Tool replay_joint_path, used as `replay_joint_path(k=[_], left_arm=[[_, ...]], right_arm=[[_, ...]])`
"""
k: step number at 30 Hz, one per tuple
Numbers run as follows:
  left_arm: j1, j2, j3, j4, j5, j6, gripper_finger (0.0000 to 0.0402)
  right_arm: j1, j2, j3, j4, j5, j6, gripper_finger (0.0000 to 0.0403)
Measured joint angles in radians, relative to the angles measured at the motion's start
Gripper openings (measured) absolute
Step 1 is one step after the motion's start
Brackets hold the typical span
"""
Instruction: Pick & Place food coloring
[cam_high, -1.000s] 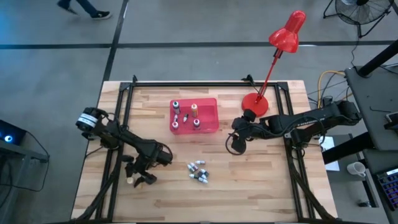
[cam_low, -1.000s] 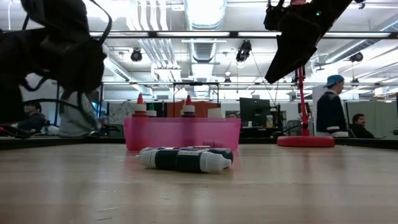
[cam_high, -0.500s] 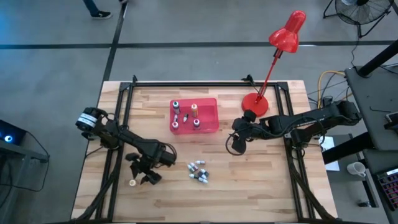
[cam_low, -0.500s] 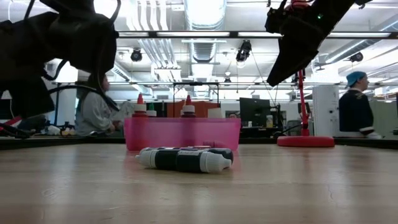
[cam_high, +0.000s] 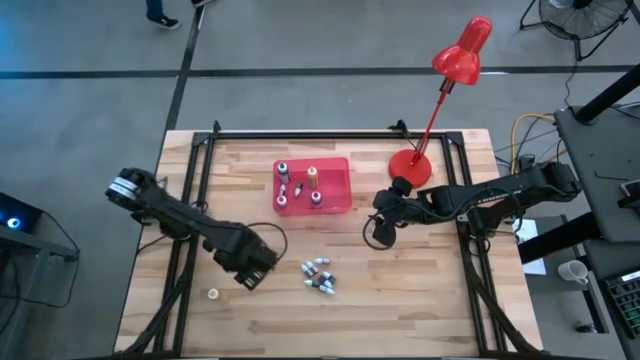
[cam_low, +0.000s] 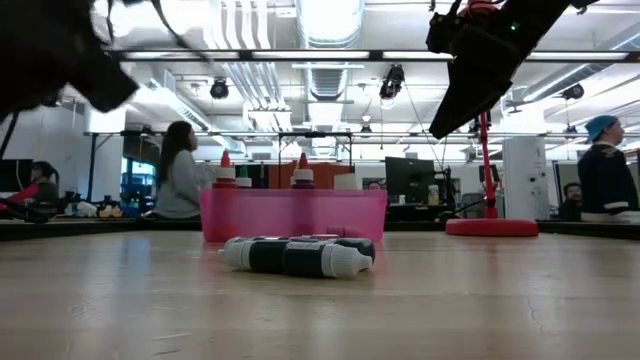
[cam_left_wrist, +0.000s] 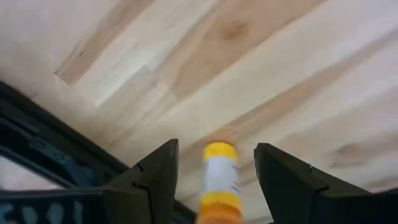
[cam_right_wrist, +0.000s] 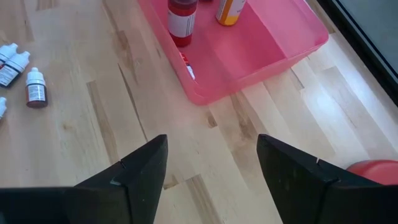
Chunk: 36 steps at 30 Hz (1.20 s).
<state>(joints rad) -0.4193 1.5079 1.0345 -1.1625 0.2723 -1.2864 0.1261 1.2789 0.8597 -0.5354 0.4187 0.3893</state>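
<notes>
A yellow-capped food coloring bottle (cam_high: 213, 294) stands upright on its base on the bare wood near the table's left near corner. In the left wrist view this bottle (cam_left_wrist: 219, 180) shows between my left gripper's (cam_left_wrist: 216, 149) open fingers, which hang above it without touching. My left gripper (cam_high: 249, 277) is a little to the bottle's right. Several more bottles (cam_high: 318, 275) lie on their sides in a heap mid-table (cam_low: 300, 256). Others stand in the red tray (cam_high: 335, 180). My right gripper (cam_high: 377, 232) waits open, to the right of the tray (cam_right_wrist: 261, 56).
A red desk lamp stands on its round base (cam_high: 409, 163) at the far right, close to my right arm. Black frame rails (cam_high: 190, 200) run along the table's left, right and far sides. People show in the room behind the table. Bare wood lies along the near edge.
My left gripper has risen and drawn away from the yellow-capped bottle, toward the table's right, and the arm has climbed out of most of the low view. The bottle stays standing where it was. My right arm has kept still.
</notes>
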Motion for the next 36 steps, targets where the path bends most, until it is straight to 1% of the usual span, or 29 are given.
replay_joint_path(k=[3, 7, 10, 13, 18, 25, 36], left_arm=[[-0.065, -0.072, 0.015, 0.009, -0.035, -0.082, 0.0183], [-0.157, -0.146, 0.024, 0.016, -0.026, -0.154, 0.0183], [-0.215, -0.183, 0.029, 0.019, -0.024, -0.219, 0.0183], [-0.246, -0.198, 0.025, 0.014, -0.028, -0.278, 0.0183], [-0.258, -0.178, 0.024, 0.010, -0.058, -0.271, 0.0183], [-0.269, -0.121, 0.019, 0.011, -0.043, -0.207, 0.0183], [-0.338, -0.118, 0.010, 0.026, -0.057, -0.211, 0.0183]], right_arm=[[0.000, 0.000, 0.000, 0.000, 0.000, 0.000, 0.0240], [0.000, 0.000, -0.002, 0.001, 0.000, 0.000, 0.0236], [0.000, 0.000, -0.003, 0.002, 0.000, 0.000, 0.0236], [0.000, 0.000, -0.004, 0.003, 0.000, -0.004, 0.0239], [0.000, 0.000, -0.005, 0.004, 0.000, -0.008, 0.0239], [0.000, 0.000, -0.005, 0.007, 0.000, -0.006, 0.0237], [0.000, 0.000, -0.005, 0.023, 0.000, -0.008, 0.0240]])
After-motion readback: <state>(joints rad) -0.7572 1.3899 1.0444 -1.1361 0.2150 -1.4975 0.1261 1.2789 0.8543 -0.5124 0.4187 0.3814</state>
